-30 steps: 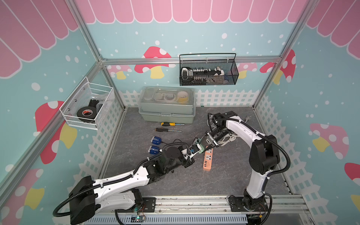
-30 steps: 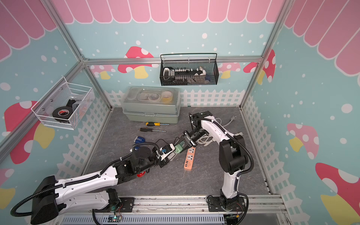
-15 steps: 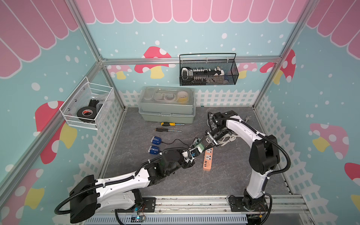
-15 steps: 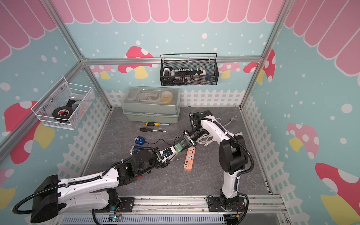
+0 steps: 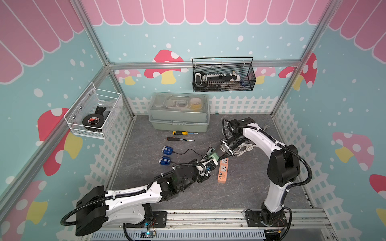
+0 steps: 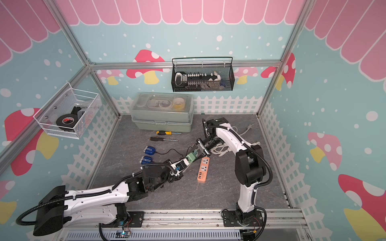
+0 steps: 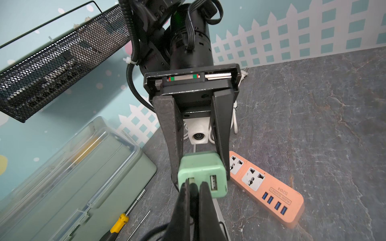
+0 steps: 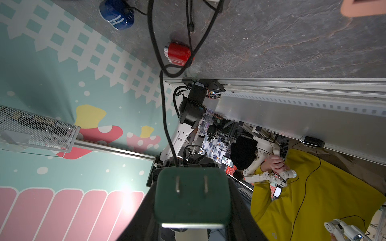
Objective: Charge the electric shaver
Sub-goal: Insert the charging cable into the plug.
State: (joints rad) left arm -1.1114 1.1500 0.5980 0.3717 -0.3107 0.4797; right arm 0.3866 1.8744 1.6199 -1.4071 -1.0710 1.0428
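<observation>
The right gripper (image 7: 201,164) grips the green charger block (image 7: 202,177) between its two black fingers (image 7: 170,133), one pad on each side. The block's USB face points toward the left arm, and its prong face (image 8: 192,194) points back toward the right wrist.

The left gripper (image 7: 194,185) is pinched nearly together on the dark plug (image 7: 193,193) of the black cable (image 5: 186,150). The plug's tip sits at one of the block's two USB ports; how far in it is cannot be told. In both top views the two grippers meet nose to nose just right of centre in the lower half of the frame.

The cable runs left across the grey floor to the blue shaver (image 5: 167,150), which lies left of centre and well apart from both sets of fingers, joined to them only by the cable. A second blue shaver (image 5: 164,160) lies just below it in the frame. A red shaver (image 8: 177,54) shows in the right wrist view, with the cable looped past it.

The orange power strip (image 5: 222,171) lies flat on the floor, just below and right of the held block and near the right fingers.
</observation>
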